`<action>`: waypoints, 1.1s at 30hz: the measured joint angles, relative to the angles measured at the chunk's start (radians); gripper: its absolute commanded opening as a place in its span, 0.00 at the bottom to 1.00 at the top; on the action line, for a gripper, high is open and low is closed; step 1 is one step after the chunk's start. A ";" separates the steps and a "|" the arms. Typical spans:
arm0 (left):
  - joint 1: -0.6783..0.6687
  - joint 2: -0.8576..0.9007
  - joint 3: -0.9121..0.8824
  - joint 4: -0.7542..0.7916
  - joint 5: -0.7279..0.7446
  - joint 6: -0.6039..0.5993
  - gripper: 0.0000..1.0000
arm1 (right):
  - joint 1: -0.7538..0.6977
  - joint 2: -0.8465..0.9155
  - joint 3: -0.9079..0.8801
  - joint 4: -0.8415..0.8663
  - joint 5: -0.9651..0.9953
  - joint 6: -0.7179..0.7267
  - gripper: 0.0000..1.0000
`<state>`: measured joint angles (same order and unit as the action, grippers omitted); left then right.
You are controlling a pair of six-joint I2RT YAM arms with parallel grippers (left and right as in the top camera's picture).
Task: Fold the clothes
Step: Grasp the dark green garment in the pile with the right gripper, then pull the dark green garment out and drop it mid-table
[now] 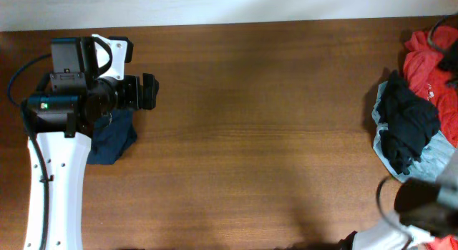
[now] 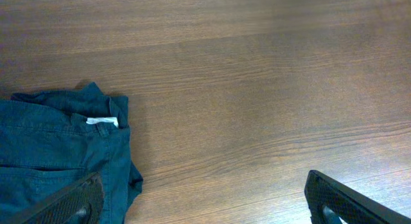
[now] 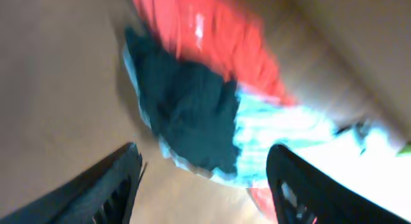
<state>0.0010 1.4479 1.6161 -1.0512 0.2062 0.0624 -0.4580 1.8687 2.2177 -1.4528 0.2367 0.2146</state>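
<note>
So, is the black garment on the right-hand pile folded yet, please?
Not folded: the black garment lies crumpled atop the pale grey-blue one.

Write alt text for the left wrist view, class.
A dark navy cloth garment with a white label lies lower left on the brown wooden table. The left gripper, black fingers wide apart at the bottom edge, holds nothing.

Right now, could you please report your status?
Left pincer open, empty, by navy garment. Right pincer open, empty, above crumpled clothes pile. No obstruction seen.
</note>
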 measured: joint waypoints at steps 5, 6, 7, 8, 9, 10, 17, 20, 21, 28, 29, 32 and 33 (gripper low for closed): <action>0.000 0.000 0.000 0.000 0.000 0.000 0.99 | -0.074 0.209 -0.036 -0.089 -0.165 -0.012 0.65; 0.000 0.000 0.000 0.000 0.000 0.000 0.99 | -0.083 0.243 -0.040 -0.095 -0.186 -0.016 0.65; 0.000 0.000 0.000 0.000 0.000 0.000 0.99 | -0.090 0.270 -0.045 -0.095 -0.204 -0.016 0.65; 0.000 0.000 0.000 0.000 0.000 0.000 0.99 | -0.093 0.296 -0.045 -0.092 -0.218 -0.018 0.66; 0.000 0.000 0.000 0.000 0.000 0.000 0.99 | -0.095 0.312 -0.045 -0.083 -0.229 -0.020 0.66; 0.000 0.000 0.000 0.000 0.000 0.000 0.99 | -0.094 0.324 -0.045 -0.069 -0.238 -0.019 0.66; 0.000 0.000 0.000 -0.001 0.004 0.000 0.99 | -0.094 0.352 -0.045 0.021 -0.254 0.020 0.64; 0.000 0.000 0.000 -0.002 0.007 0.000 0.99 | -0.094 0.364 -0.049 0.045 -0.254 0.033 0.64; 0.000 0.000 0.000 -0.002 0.007 0.000 0.99 | -0.094 0.367 -0.053 0.050 -0.254 0.037 0.64; 0.000 0.000 0.000 -0.011 0.007 0.000 0.99 | -0.094 0.377 -0.081 0.045 -0.254 0.048 0.64; 0.000 0.000 0.000 -0.013 0.007 0.000 0.99 | -0.094 0.377 -0.081 0.042 -0.254 0.051 0.64; 0.000 0.000 0.000 -0.016 0.007 0.000 0.99 | -0.094 0.377 -0.081 0.025 -0.254 0.077 0.42; 0.000 0.000 0.000 -0.016 0.007 0.000 0.99 | -0.094 0.377 -0.081 0.023 -0.254 0.092 0.29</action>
<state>0.0010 1.4479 1.6161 -1.0668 0.2131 0.0624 -0.5522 2.2459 2.1368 -1.4300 -0.0174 0.3069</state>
